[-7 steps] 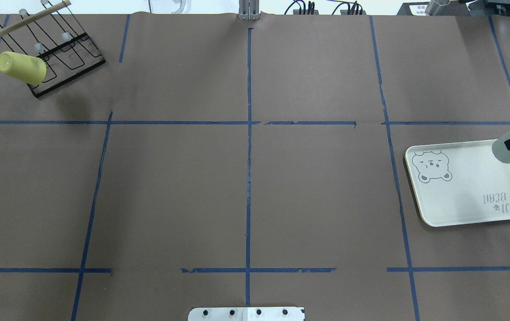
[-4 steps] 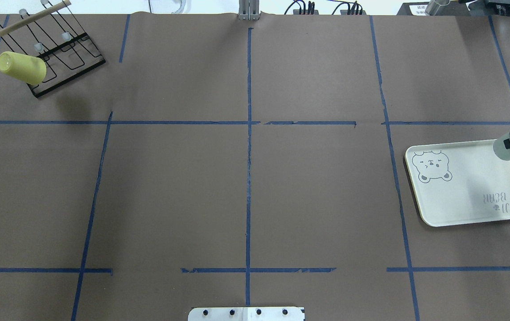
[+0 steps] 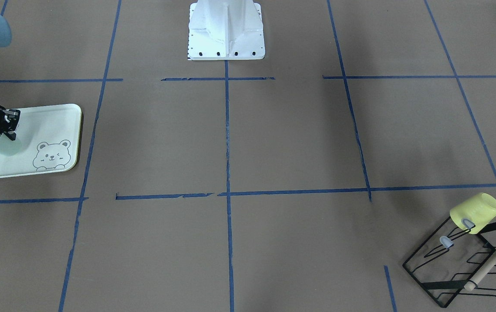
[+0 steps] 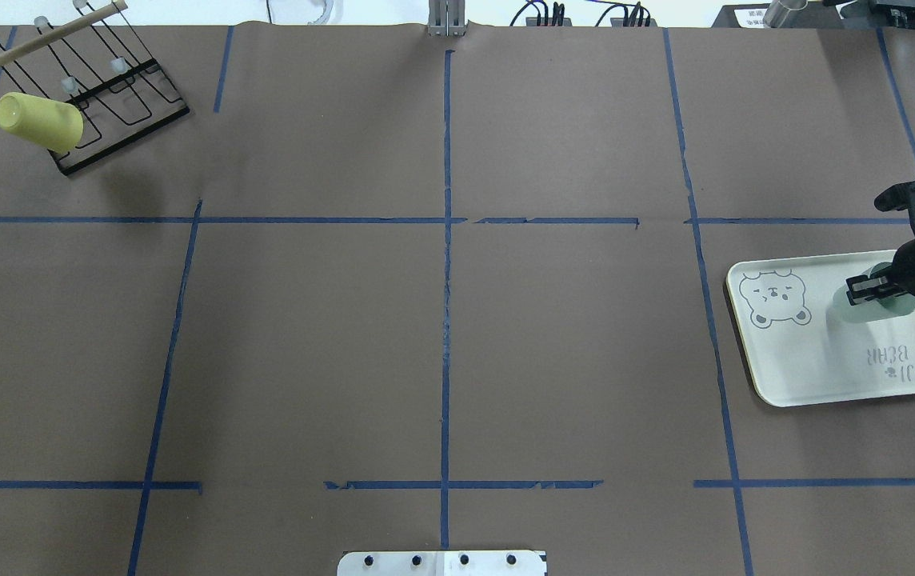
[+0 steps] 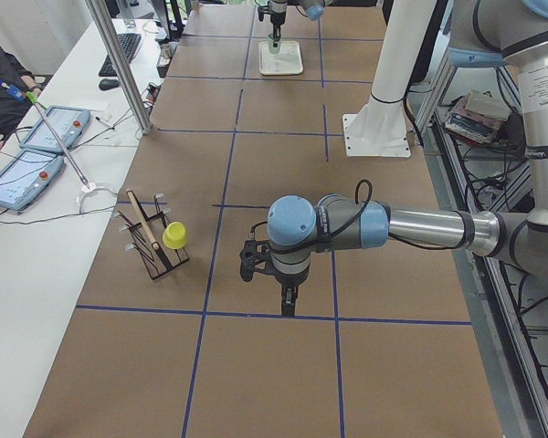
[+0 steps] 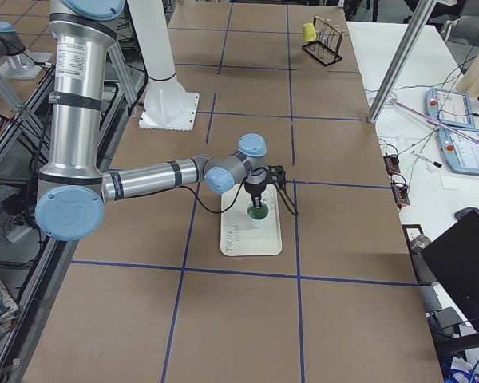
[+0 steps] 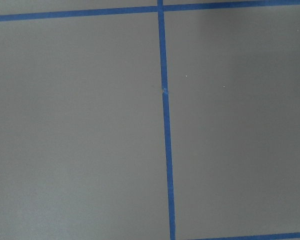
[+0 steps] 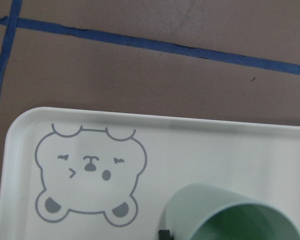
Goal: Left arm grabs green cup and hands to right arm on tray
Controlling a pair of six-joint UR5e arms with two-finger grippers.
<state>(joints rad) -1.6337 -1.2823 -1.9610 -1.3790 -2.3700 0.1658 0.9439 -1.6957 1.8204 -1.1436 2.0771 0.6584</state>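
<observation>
The green cup point(image 4: 859, 307) is held by its rim in my right gripper point(image 4: 872, 288), low over the tray point(image 4: 809, 360), to the right of the bear drawing. The gripper is shut on the cup. I cannot tell whether the cup touches the tray. The front view shows the cup point(image 3: 3, 146) under the gripper point(image 3: 1, 126) on the tray's point(image 3: 48, 123) left part. The right wrist view shows the cup's open mouth point(image 8: 230, 215) and the tray point(image 8: 190, 145). My left gripper point(image 5: 289, 299) hangs over bare table, far from the tray; I cannot tell if it is open.
A yellow cup point(image 4: 37, 122) hangs on a black wire rack point(image 4: 125, 104) at the far left corner. The robot's white base point(image 3: 226, 30) stands at the middle of the near edge. Blue tape lines cross the brown table.
My right gripper has carried the green cup from the tray's far right corner inward over the tray, and lower.
</observation>
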